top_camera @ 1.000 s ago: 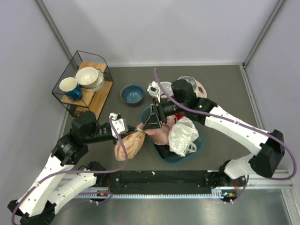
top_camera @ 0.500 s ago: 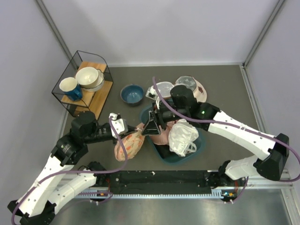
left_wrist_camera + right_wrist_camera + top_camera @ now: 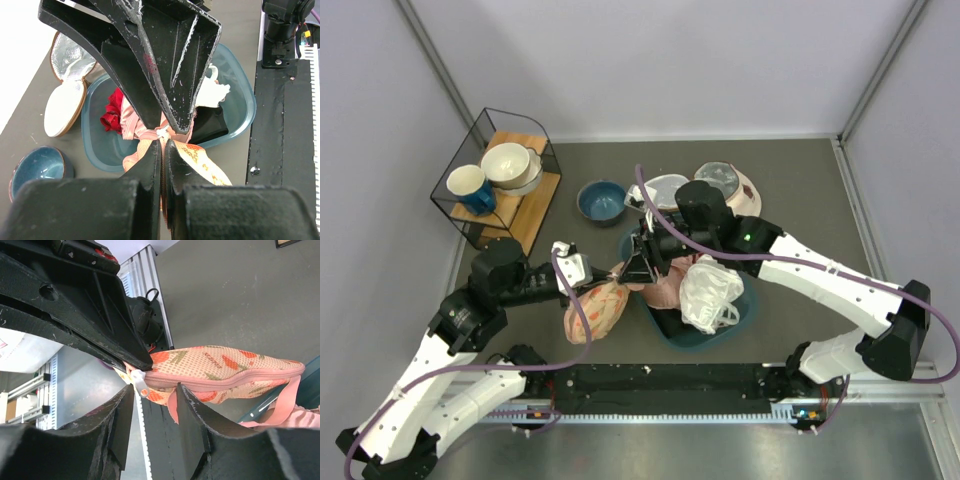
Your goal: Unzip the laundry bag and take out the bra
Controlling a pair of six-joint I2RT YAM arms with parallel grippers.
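Note:
The peach-pink laundry bag [image 3: 596, 312] with its orange-red print hangs at the teal basin's left rim, its zip closed. My left gripper [image 3: 611, 273] is shut on the bag's edge [image 3: 200, 161] beside the zip's end. My right gripper [image 3: 636, 266] comes in from the right. It stands open at that corner [image 3: 154, 390], with the white zip pull [image 3: 140, 383] just above the gap, close to the left finger [image 3: 120, 415]. The pink loop strap [image 3: 280, 395] hangs below the bag [image 3: 225, 365]. The bra is hidden.
The teal basin [image 3: 738, 326] holds a white glossy bundle [image 3: 710, 290], a pale pink garment [image 3: 662, 292] and red fabric [image 3: 112, 112]. Behind it lie a beige round pouch with silver lining [image 3: 722, 183] and a blue bowl [image 3: 602, 200]. A wire rack [image 3: 500, 180] with a mug and bowls stands far left.
My right gripper has moved left and slightly forward to the bag's zip end, and its jaws have narrowed. The left gripper and the bag have stayed put.

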